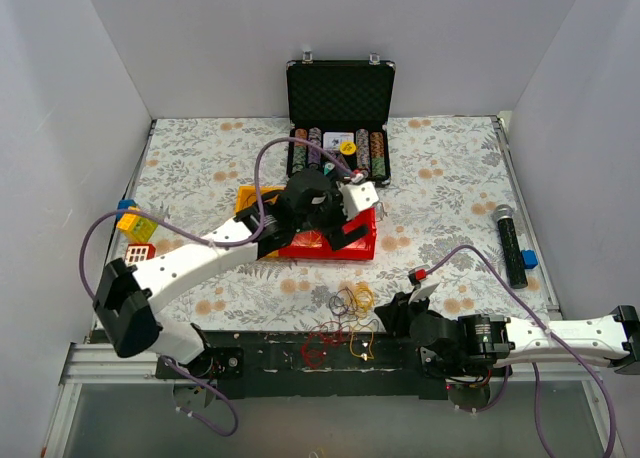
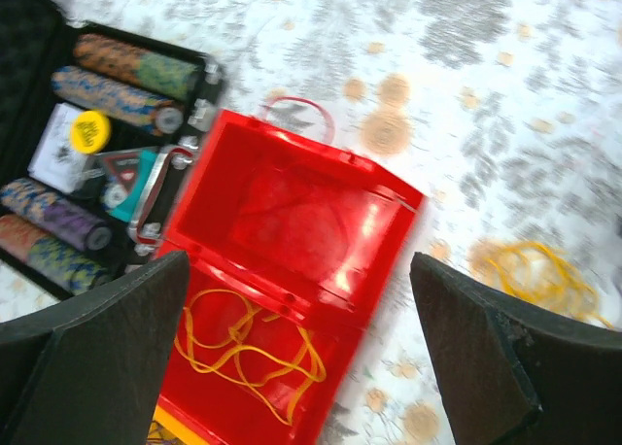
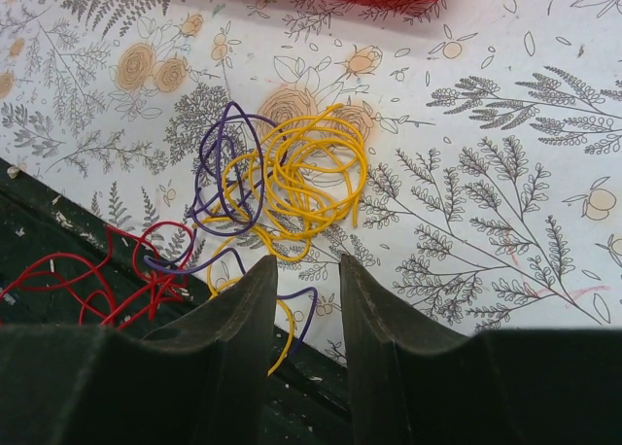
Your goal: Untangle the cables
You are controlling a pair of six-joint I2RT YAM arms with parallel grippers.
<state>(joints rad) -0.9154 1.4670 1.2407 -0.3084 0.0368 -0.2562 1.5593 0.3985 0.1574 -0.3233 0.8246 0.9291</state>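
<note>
Left claw [image 2: 301, 270] gapes wide, right claw [image 3: 309, 268] is only narrowly parted.

Count logged from my station. On the desk [image 1: 450, 178] I record:
- one red box [image 2: 292, 212]
- one black case [image 1: 340, 93] holding four chip rows [image 2: 126, 61]
- one black cylinder [image 1: 512, 243]

Loose on the desk:
- one yellow cable bunch [image 3: 306, 168]
- one purple cable tangle [image 3: 222, 168]
- one red cable bunch [image 3: 117, 270]

Inside the red box: one second yellow cable bunch [image 2: 248, 343].

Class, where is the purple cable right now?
Right wrist view: the purple cable lies on the table just beyond the right gripper, looped through the yellow cable, the red cable at its left.
</note>
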